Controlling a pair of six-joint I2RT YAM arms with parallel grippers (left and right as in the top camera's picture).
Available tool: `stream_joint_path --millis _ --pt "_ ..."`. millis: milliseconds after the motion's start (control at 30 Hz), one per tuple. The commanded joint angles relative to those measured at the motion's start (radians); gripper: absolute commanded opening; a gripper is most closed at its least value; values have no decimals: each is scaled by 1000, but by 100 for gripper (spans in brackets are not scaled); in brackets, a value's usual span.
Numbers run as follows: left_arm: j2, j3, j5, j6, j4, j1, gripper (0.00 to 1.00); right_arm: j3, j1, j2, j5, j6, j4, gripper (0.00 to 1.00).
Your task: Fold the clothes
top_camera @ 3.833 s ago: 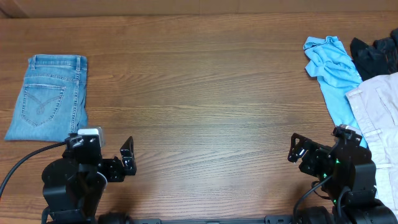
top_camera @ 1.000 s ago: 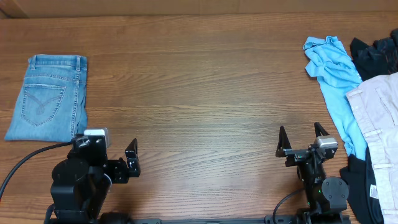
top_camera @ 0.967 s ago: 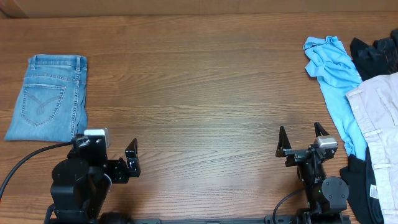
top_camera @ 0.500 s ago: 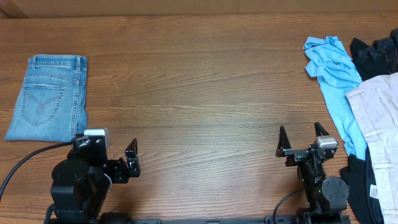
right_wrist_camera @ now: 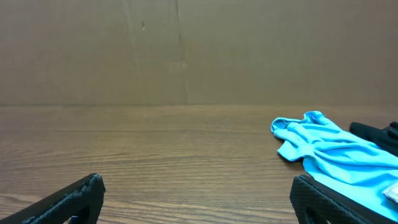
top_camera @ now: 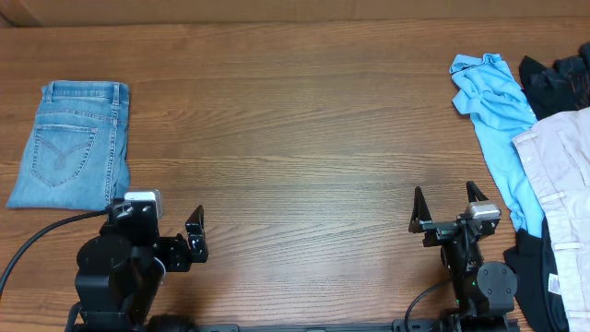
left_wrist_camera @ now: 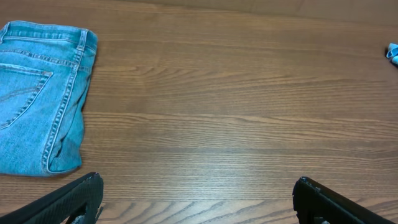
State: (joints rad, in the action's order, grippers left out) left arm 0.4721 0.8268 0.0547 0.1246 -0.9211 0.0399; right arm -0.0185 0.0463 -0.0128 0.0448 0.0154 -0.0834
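Wood-grain table [top_camera: 295,138], brown wall [right_wrist_camera: 186,50] behind, bears folded jeans [top_camera: 69,143].

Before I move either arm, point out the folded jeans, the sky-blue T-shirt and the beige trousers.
jeans [top_camera: 64,148], overhead view, on the stitched back pocket.
sky-blue T-shirt [top_camera: 502,115], overhead view, on the middle of the crumpled body.
beige trousers [top_camera: 558,180], overhead view, on the flat fabric mid-garment.

Now the left arm [top_camera: 109,275] sits folded back at the near side, left gripper [left_wrist_camera: 198,186] spread wide and holding nothing. Over to the right arm [top_camera: 481,277], tucked in likewise, right gripper [top_camera: 444,192] pointing forward, jaws fully apart, nothing between them
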Motion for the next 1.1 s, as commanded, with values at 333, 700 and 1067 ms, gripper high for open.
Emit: stream_joint_path --millis 333,700,1067 --pt "-227 -216 -55 -16 31 10 100 10 -2 10 -6 4 3 100" --pt "-469 -666 -13 -9 527 18 100 10 -2 10 -5 4 2 100" --pt "-469 -822 -10 -157 883 43 100 10 -2 10 -6 4 3 100"
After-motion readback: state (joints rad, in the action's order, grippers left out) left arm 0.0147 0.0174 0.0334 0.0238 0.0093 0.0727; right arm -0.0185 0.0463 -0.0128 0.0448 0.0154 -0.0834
